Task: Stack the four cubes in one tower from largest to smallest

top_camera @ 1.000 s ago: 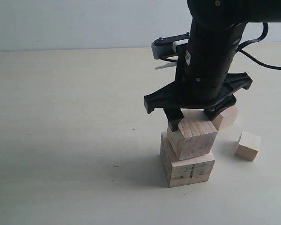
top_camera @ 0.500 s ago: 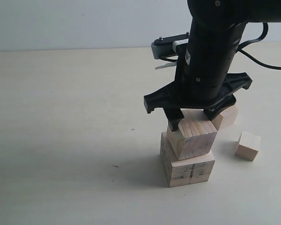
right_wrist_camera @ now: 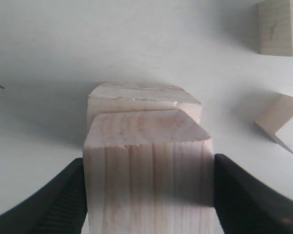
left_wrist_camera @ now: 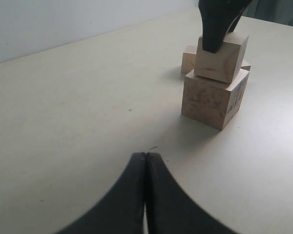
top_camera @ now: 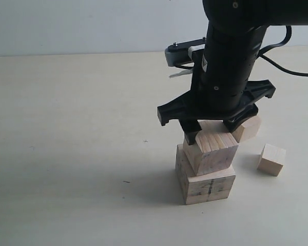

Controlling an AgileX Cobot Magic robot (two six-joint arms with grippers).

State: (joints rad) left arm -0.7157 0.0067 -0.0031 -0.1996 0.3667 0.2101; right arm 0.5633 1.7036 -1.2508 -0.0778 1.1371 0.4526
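The largest cube, with a dark seam on its front, stands on the table. My right gripper comes down from above, shut on the second-largest cube. That cube sits turned at an angle on or just above the largest one; contact cannot be told. In the right wrist view the held cube fills the gap between both fingers, with the largest cube below it. Two smaller cubes lie on the table, one to the right and one behind the gripper. My left gripper is shut and empty, well away from the stack.
The pale table stretches to the left of the stack. A black cable trails from the right arm at the back right. A small dark mark is on the table left of the stack.
The right arm's body has shifted very slightly. The held cube stays in the same place over the largest cube.
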